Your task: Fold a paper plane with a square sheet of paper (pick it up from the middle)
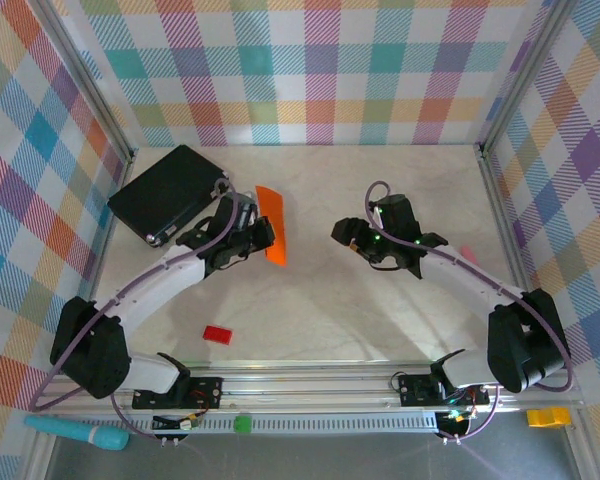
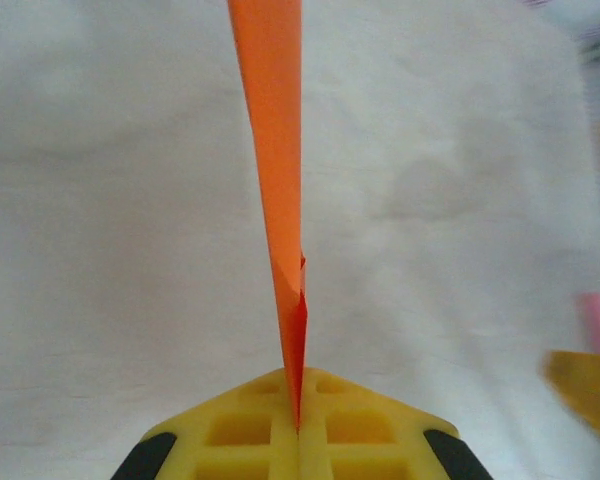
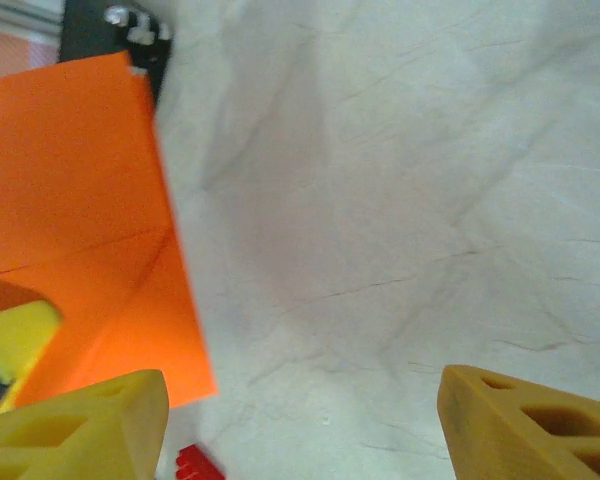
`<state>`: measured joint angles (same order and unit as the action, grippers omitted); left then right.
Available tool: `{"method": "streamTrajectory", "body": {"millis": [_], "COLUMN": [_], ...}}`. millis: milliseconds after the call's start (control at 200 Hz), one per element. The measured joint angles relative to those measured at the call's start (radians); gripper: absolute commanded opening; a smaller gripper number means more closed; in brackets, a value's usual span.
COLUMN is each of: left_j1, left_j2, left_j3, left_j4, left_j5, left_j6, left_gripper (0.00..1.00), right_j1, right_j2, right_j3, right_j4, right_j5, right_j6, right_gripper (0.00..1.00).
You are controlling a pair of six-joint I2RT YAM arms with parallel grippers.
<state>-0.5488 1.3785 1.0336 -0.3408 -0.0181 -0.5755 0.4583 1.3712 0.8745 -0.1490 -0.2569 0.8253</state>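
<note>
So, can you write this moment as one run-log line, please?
left fingers: shut on folded orange paper, held on edge | right fingers: open, apart from paper

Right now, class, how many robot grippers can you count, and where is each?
2. The left gripper, left of the table's centre, is shut on the folded orange paper. The right gripper, right of centre, stands open, apart from the paper.

1. I see 2 arms, the left arm [image 1: 155,275] and the right arm [image 1: 470,275]: white tubes between bulky black joint housings.
2. Thin lilac cables [image 1: 370,192] loop along both.
3. The left fingers [image 2: 240,430] and the right fingers [image 3: 525,425] are yellow, moulded with square pockets.
4. Green lights [image 1: 377,238] glow on the right wrist.
</note>
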Motion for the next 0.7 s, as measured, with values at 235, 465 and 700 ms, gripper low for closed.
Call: {"method": "streamTrajectory", "body": {"millis": [235, 465, 700], "left_j1": [-0.092, -0.187, -0.229], "left_j2": [0.158, 0.349, 0.494], "left_j3": [0.188, 0.299, 0.33], "left_j4": [-0.339, -0.467, -0.41], "left_j5": [-0.364, -0.54, -0.425], "left_j6": [0.123, 0.132, 0.109], "left_gripper": [0.05, 0.08, 0.29], "right_j1": [-0.002, -0.008, -0.012], "right_j2": [-0.02, -0.045, -0.071], "right_j3": [-0.004, -0.008, -0.011], "right_j4": [-0.067, -0.111, -0.153], "right_j5": [0.103, 0.161, 0.198], "right_j6": [-0.003, -0.003, -0.003], "right_gripper": [0.72, 0.72, 0.72]}}
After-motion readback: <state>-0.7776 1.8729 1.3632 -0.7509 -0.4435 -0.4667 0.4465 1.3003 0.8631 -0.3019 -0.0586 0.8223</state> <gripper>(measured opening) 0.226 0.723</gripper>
